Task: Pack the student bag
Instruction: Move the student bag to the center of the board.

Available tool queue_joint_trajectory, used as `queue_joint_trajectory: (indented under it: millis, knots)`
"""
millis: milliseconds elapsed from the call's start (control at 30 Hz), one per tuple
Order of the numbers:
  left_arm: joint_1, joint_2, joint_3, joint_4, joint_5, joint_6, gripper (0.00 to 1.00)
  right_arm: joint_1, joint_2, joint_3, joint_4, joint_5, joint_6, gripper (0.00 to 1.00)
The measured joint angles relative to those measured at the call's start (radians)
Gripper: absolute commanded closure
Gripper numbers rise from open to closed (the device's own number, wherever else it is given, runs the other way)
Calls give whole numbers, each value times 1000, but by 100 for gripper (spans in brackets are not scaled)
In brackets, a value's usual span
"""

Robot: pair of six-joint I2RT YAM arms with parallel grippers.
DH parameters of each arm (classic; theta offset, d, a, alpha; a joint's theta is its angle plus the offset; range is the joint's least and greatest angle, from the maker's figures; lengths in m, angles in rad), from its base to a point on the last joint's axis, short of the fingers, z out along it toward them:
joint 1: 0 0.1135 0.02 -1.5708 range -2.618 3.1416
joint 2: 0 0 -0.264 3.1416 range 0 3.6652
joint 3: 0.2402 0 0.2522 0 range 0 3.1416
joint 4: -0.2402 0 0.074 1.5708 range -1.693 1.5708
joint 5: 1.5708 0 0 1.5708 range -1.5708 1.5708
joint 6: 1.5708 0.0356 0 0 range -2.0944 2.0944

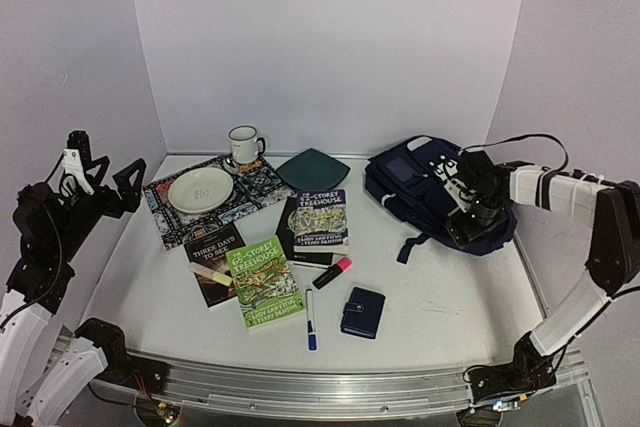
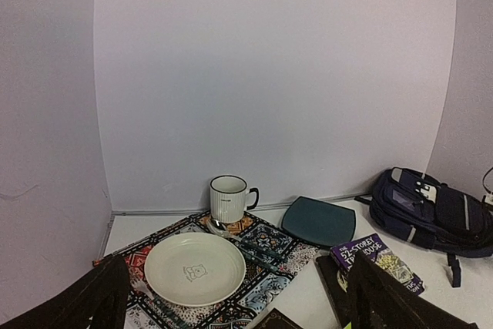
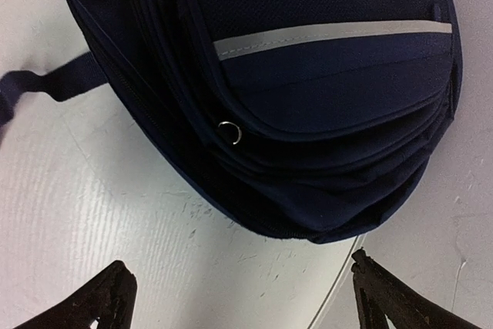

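Observation:
The student bag [image 1: 425,187], a large navy backpack with a thin white stripe, lies at the right of the table. It also shows in the left wrist view [image 2: 431,209] and fills the top of the right wrist view [image 3: 308,75]. My right gripper [image 1: 466,225] hovers over the bag's near end, open and empty [image 3: 243,302], with the bag's edge and bare table between the fingertips. A metal zipper ring [image 3: 229,132] shows on the bag's side. My left gripper [image 1: 103,162] is raised at the far left, open and empty [image 2: 239,306].
On the table lie a green book [image 1: 265,282], a purple book [image 1: 322,219], a black book [image 1: 213,262], a pink highlighter [image 1: 332,272], a blue pen [image 1: 310,319] and a navy wallet [image 1: 362,312]. A patterned placemat [image 1: 250,187] bears a white plate [image 1: 200,190] and mug [image 1: 243,145]; a teal plate [image 1: 312,169] lies beside it.

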Motion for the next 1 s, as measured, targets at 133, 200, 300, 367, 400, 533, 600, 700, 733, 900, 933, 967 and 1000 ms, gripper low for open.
queue_joint_trajectory:
  millis: [133, 200, 300, 367, 400, 533, 600, 700, 733, 900, 933, 967, 1000]
  knots:
    - [-2, 24, 0, 0, 18, 11, 0, 6, 82, 4, 6, 77, -108, 6]
    - [-2, 35, 0, 0, 25, 15, 0, 7, 122, 8, 13, 111, -154, 6]
    - [-2, 50, 0, 0, 37, 18, 0, 6, 191, 20, 35, 162, -212, 7]
    - [-2, 57, 0, 0, 45, 18, 0, 6, 240, 25, 59, 193, -242, 11]
    - [-2, 59, 0, 0, 48, 19, 0, 5, 267, 27, 74, 213, -258, 14]
    - [-2, 63, 0, 0, 57, 20, 0, 4, 343, 38, 115, 288, -296, 40]
    - [-2, 65, 0, 0, 67, 20, 0, 2, 353, 43, 122, 301, -308, 62]
    - [-2, 70, 0, 1, 80, 19, 0, 6, 359, 45, 126, 299, -304, 88]
    - [-3, 75, 0, 2, 87, 19, 0, 10, 358, 45, 123, 298, -300, 96]
    - [-3, 121, 0, 3, 148, 14, 0, 46, 334, 49, 88, 271, -218, 100]
    - [-3, 132, 0, 3, 156, 10, 0, 54, 322, 49, 76, 261, -190, 100]
    - [-3, 141, 1, 3, 162, 5, 0, 62, 307, 50, 60, 252, -160, 100]
    - [-3, 151, 2, 3, 169, 0, 0, 69, 289, 53, 39, 246, -132, 100]
